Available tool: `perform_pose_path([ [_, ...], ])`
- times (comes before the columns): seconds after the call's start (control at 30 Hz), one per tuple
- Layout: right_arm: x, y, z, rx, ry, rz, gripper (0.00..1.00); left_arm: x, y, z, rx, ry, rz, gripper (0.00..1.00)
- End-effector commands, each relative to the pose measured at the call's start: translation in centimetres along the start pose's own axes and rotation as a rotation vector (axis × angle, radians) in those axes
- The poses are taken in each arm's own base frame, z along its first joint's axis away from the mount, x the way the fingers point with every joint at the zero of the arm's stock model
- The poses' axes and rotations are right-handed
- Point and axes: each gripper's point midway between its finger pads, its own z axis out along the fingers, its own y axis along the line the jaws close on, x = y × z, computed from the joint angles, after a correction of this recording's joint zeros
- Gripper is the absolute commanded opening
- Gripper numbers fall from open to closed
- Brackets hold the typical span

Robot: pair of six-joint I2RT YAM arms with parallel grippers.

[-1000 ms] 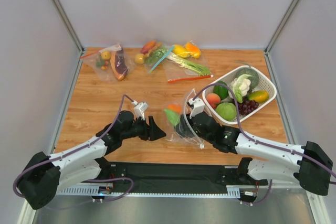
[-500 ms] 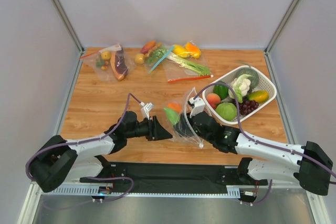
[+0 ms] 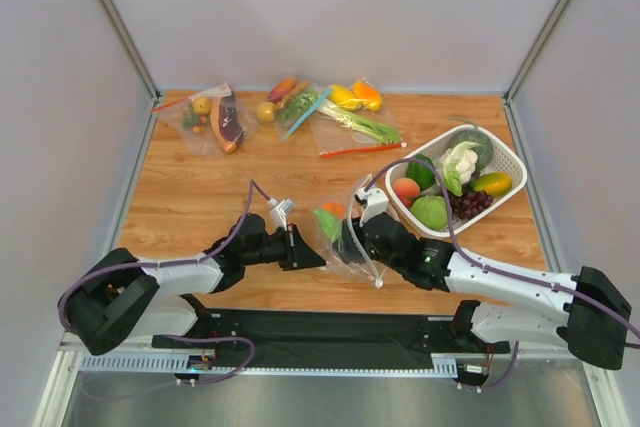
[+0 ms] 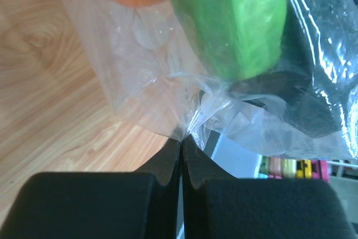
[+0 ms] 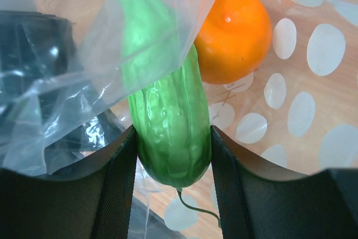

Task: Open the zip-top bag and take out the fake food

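At the near middle of the surface (image 3: 200, 197), your left tool (image 4: 180, 141) is pinched tight on a fold of the dotted zip-top bag (image 5: 305, 116), and your right tool (image 5: 173, 132), half spread inside it, clamps the green piece (image 5: 168, 104), whose long axis runs along its fingers and points left, with the orange (image 5: 235, 32) just beside it.

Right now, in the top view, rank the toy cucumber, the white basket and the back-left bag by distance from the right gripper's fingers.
1. Toy cucumber: between the fingers of the right gripper, inside the dotted zip-top bag.
2. White basket: just to the right, toward the back.
3. Back-left bag: far corner, on the left side.
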Motion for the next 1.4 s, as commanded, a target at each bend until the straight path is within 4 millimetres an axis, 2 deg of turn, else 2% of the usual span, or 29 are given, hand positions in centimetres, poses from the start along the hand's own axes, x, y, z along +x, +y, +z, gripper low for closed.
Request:
perform_pose_path([
  [0.0,-3.5,0.3,-1.5,0.021,-0.096,-0.004,0.01,-0.6,2.2,-0.6,-0.117,-0.056,0.055,0.0],
  [0.17,-3.9,0.1,-3.0,0.01,-0.109,-0.001,0.01,-1.7,3.4,-1.8,-0.242,-0.096,0.11,0.0],
  [0.3,-4.0,-0.1,-3.8,0.004,-0.114,0.006,0.01,-3.0,3.6,-2.7,-0.286,-0.142,0.143,0.0],
  [0.53,-4.5,-0.3,-5.6,-0.003,-0.12,-0.001,0.0,-3.2,4.9,-3.6,-0.34,-0.157,0.14,0.0],
  [0.7,-4.9,-1.1,-7.0,0.03,-0.116,-0.018,0.0,-3.7,4.9,-4.1,-0.357,-0.172,0.155,0.0],
  [1.0,-3.5,-3.6,-9.2,0.098,-0.095,0.005,0.0,-4.9,4.8,-4.8,-0.351,-0.19,0.155,0.0],
  [1.1,-3.3,-5.1,-10.5,0.147,-0.105,0.007,0.0,-5.1,4.8,-5.0,-0.354,-0.184,0.163,0.0],
  [1.2,-4.3,-6.5,-11.8,0.197,-0.163,0.009,0.0,-5.1,4.6,-5.0,-0.348,-0.178,0.162,0.0],
  [1.37,-6.1,-9.1,-12.6,0.31,-0.21,-0.026,0.0,-4.9,4.3,-5.3,-0.339,-0.173,0.164,0.0],
])
